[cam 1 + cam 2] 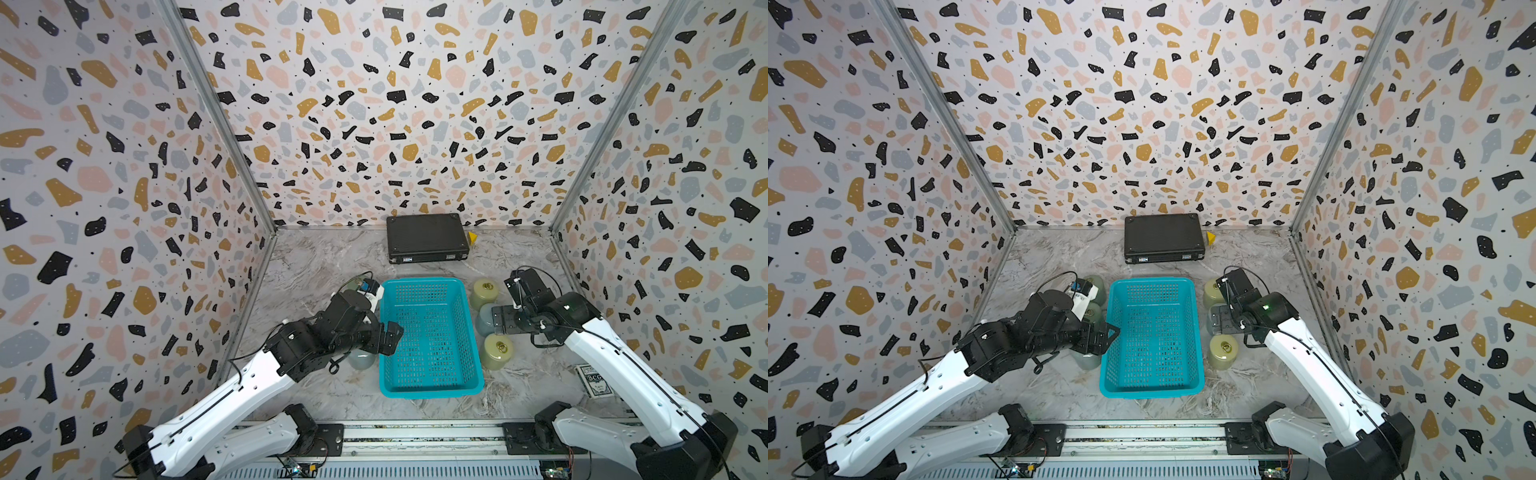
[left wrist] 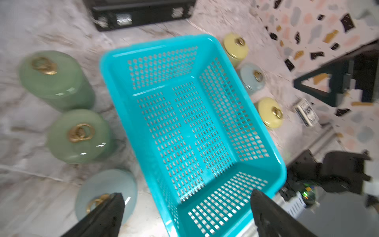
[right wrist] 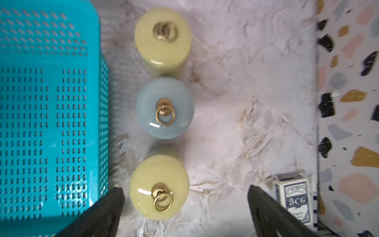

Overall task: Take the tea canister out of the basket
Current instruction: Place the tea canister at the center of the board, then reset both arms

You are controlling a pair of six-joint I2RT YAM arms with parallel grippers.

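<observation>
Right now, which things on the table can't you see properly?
- Yellow object, both top views: mostly behind the black case.
- Right blue-grey canister, top view: half covered by the right arm.
- Left blue-grey canister, top view: mostly under the left arm.
- Card box, right wrist view: small print blurred.

- The basket (image 1: 432,391) is turquoise, its walls and floor patterned with rows of small holes.
- Right of it, the far yellow canister (image 3: 163,37) and near yellow canister (image 3: 159,184) are pale yellow; the blue canister (image 3: 165,107) between them is pale blue.
- Left of the basket, the far green canister (image 2: 55,80) and middle green canister (image 2: 80,135) are sage; the grey-blue canister (image 2: 106,184) is paler.
- The lid rings (image 3: 164,118) are brass-gold.
- The counter (image 1: 316,266) is grey-white marble with tan veining.
- The walls (image 1: 415,104) are pale terrazzo: black, mustard, pink and grey-blue blotches.
- The case (image 1: 426,237) at the far edge is black.
- The card box (image 3: 293,197) is navy and white.
- The left claw (image 2: 186,196) and right claw (image 3: 185,189) are black.
</observation>
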